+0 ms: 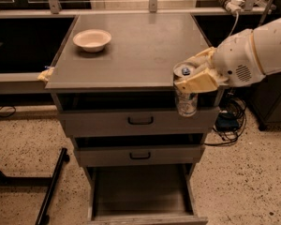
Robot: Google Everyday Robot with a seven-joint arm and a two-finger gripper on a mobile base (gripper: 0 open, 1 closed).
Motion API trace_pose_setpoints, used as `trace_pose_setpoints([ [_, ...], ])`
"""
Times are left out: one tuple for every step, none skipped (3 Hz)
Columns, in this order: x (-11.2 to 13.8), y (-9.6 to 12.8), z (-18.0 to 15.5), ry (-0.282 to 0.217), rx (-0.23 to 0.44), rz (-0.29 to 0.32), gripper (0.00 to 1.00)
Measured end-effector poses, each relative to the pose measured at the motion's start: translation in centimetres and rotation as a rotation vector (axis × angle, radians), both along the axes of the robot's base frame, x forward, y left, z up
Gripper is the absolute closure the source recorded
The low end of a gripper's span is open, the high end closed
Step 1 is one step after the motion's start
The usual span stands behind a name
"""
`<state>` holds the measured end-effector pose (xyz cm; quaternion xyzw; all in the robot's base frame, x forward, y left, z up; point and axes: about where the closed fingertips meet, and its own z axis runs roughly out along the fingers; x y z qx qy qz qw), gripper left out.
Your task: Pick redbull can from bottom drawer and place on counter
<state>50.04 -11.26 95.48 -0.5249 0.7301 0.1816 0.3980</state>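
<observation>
Can (186,102) is upright, pinched near its top by the end effector (189,78), just before the front right edge of the tabletop (145,50); bottom drawer (140,196) open.

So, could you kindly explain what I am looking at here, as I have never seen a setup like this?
The big white shape on the right is a robot arm. The tan part at its end is its hand, two fingers that close like a clamp. There is only one camera view. It looks down at the front of a grey drawer cabinet, and I cannot say where the camera is mounted. The hand grips a redbull can near its top and holds it in the air at the front right edge of the counter. The can's lower part hangs in front of the top drawer. A white bowl stands on the counter, toward the back left. The bottom drawer is pulled out.
</observation>
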Motion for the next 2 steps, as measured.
trace_pose_setpoints([
  [-0.2, 0.4, -0.8, -0.001, -0.005, 0.009, 1.0],
  [3.2, -0.3, 0.2, -0.03, -0.002, -0.032, 1.0],
])
